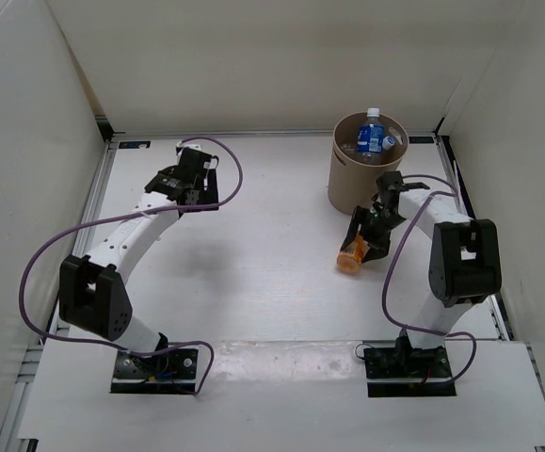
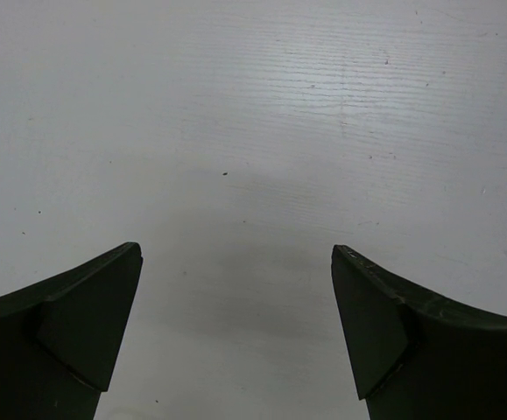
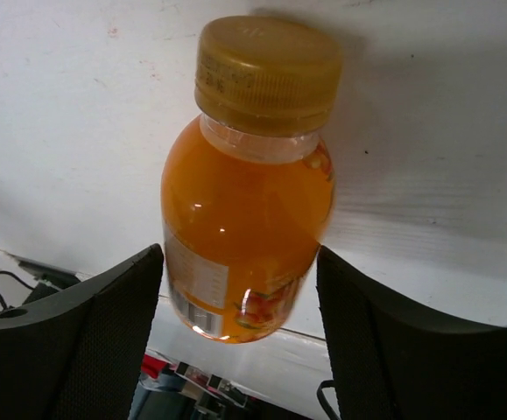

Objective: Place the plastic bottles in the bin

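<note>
Orange bottle (image 3: 244,192), short, with a yellow-gold cap, sits between the fingers (image 3: 104,332) of the right gripper (image 3: 240,249), cap end pointing back toward the wrist. Both fingers flank the lower body at or just off its sides. Cannot tell from the wrist view whether they press on it or only bracket it, so grip unconfirmed. Overhead view puts this bottle on its side, low over the white table (image 1: 253,273), on the right half, near the bin (image 1: 347,184) on its near side and apart from its wall. Whether it rests on the surface cannot be told. Bin stands upright at the far right of the table. Inside it: a white-capped bottle (image 1: 373,132) with a blue label, standing above the rim, and clear plastic (image 1: 392,143) just beside it, too small to count. Left gripper (image 2: 235,254) is over the far left of the table, well apart from bin and bottle, jaws spread wide, nothing between them but bare table.
</note>
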